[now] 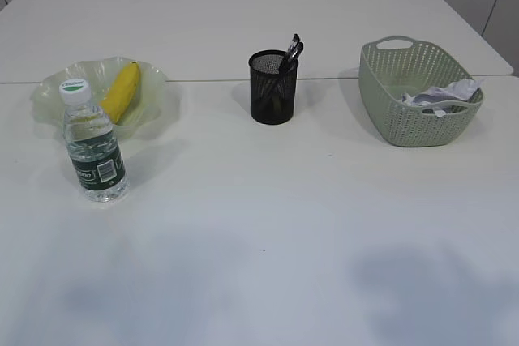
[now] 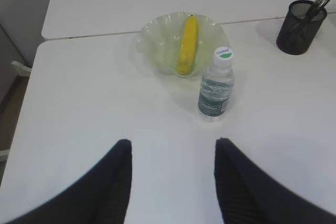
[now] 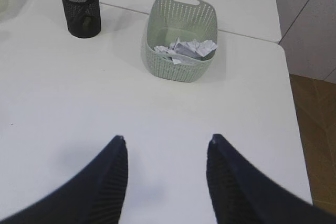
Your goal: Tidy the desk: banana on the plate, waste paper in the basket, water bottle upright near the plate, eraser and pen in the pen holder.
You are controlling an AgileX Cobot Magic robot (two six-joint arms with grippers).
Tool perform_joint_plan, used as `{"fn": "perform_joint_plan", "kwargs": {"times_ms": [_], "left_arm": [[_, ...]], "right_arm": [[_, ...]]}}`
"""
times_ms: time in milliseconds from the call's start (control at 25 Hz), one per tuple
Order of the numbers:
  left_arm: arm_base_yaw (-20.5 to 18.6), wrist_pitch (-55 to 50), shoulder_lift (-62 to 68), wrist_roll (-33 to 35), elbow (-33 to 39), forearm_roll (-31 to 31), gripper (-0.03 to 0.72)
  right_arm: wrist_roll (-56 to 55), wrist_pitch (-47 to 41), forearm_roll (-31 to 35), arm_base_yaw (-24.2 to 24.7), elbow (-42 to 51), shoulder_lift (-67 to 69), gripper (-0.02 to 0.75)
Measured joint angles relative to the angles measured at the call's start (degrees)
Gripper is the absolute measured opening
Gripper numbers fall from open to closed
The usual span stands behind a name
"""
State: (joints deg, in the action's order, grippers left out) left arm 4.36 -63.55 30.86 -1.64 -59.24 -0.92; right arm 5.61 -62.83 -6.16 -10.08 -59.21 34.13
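The white bench (image 1: 268, 224) carries all task items in a row across its middle. At the left, a translucent pale-green scalloped plate (image 1: 57, 91) holds a yellow banana (image 1: 122, 91) lying lengthwise inside it. A clear plastic water bottle with a white cap and dark green label (image 1: 94, 145) stands upright just beside the near edge of the plate; whether the two touch cannot be determined. At the centre, a black wire-mesh cylindrical pen holder (image 1: 273, 88) stands upright with dark pens (image 1: 291, 53) leaning out of its right side. The eraser cannot be distinguished inside the mesh. At the right, a sage-green woven-pattern plastic basket with handle cut-outs (image 1: 405, 95) contains crumpled white waste paper (image 1: 442, 96) resting against its right wall. In the left wrist view, the left hand (image 2: 173, 148) hangs above bare bench surface near the bottle, with both dark fingers (image 2: 118, 182) spread apart and nothing between them. In the right wrist view, the right hand (image 3: 167, 142) hangs above bare bench surface on the near side of the basket, likewise released and grasping nothing.
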Motion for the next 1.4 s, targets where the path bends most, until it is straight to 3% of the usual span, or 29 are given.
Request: {"fn": "perform_joint_plan", "kwargs": {"times_ms": [160,800,1160,1400], "left_arm": [[0.0,-1.9,-5.8,-0.1,1.1,0.0,0.364],[0.0,-9.1,-29.7,-0.8,18.0,-2.0,0.364],[0.0,-9.7,-30.4,-0.8,19.8,-2.2,0.363],[0.0,-9.7,-30.4,-0.8,25.3,0.2,0.363]], "right_arm": [[0.0,-2.1,1.5,0.0,2.8,-3.7,0.368],[0.0,-7.3,3.2,0.0,16.3,-26.5,0.368],[0.2,-10.3,3.5,0.0,17.7,-35.2,0.368],[0.3,-10.4,3.5,0.0,20.9,-35.2,0.368]]}}
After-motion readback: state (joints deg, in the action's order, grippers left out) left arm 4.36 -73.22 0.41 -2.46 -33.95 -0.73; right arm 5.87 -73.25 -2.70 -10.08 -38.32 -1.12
